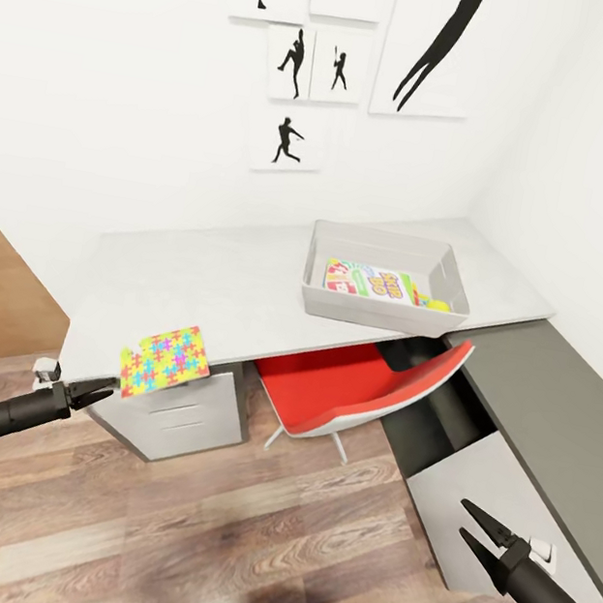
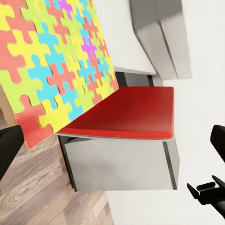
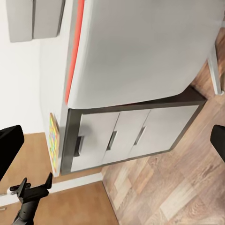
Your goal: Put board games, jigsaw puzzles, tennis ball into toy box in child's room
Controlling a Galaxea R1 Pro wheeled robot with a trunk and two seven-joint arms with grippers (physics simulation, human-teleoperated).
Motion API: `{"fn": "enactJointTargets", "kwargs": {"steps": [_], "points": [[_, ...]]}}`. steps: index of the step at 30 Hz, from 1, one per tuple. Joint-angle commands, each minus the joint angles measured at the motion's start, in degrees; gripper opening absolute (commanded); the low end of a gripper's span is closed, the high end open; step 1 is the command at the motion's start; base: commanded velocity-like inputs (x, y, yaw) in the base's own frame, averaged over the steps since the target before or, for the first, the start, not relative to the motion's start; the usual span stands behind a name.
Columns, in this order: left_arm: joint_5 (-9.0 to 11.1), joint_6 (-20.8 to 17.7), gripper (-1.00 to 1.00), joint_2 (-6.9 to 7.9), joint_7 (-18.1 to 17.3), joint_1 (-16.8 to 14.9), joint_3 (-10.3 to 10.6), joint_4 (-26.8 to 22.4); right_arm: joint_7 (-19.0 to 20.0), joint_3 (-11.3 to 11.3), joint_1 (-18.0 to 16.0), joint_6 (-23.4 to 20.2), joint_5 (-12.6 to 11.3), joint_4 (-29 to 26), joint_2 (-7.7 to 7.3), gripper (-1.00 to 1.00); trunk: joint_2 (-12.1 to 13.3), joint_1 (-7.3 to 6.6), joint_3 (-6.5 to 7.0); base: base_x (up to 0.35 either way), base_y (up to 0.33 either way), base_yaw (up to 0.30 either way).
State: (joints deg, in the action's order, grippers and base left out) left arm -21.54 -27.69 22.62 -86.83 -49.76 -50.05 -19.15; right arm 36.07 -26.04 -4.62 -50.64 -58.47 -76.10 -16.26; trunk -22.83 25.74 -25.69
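- A flat jigsaw puzzle, patterned in bright interlocking pieces, overhangs the front corner of a pale grey table.
- The left gripper, jaws parted and holding nothing, sits just beside the puzzle's edge.
- A grey rectangular toy box stands well apart on the table, with a board game inside.
- A red chair is tucked beneath.
- The right gripper hangs open and empty over wood-plank floor.

Showed a bright jigsaw puzzle overhanging the white desk, beside a red chair above wooden floor.
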Motion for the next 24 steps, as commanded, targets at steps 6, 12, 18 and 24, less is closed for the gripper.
{"fn": "enactJointTargets", "kwargs": {"steps": [6, 12, 18, 24], "points": [[-0.6, -0.6, 1.0, -0.03, -0.4, -0.1, -0.5, 0.0, 0.1, -0.1, 0.0, -0.3, 0.0, 0.0, 0.0, 1.0, -0.1, 0.05, -0.08, 0.099, 0.061, 0.0], [-0.6, -0.6, 1.0, 0.0, -0.4, 0.0, -0.5, 0.0, 0.1, -0.1, 0.0, -0.3, 0.0, 0.1, 0.0, 1.0, -0.1, 0.05, -0.08, 0.026, 0.016, 0.0], [-0.6, -0.6, 1.0, -0.02, -0.4, 0.0, -0.5, 0.0, 0.1, -0.1, 0.0, -0.3, 0.0, 0.1, 0.0, 1.0, -0.1, 0.05, -0.08, 0.006, 0.003, 0.0], [-0.6, -0.6, 1.0, -0.03, -0.4, 0.0, -0.5, 0.0, 0.1, -0.1, 0.0, -0.3, 0.0, 0.1, 0.0, 1.0, -0.1, 0.05, -0.08, 0.001, 0.001, 0.0]]}}
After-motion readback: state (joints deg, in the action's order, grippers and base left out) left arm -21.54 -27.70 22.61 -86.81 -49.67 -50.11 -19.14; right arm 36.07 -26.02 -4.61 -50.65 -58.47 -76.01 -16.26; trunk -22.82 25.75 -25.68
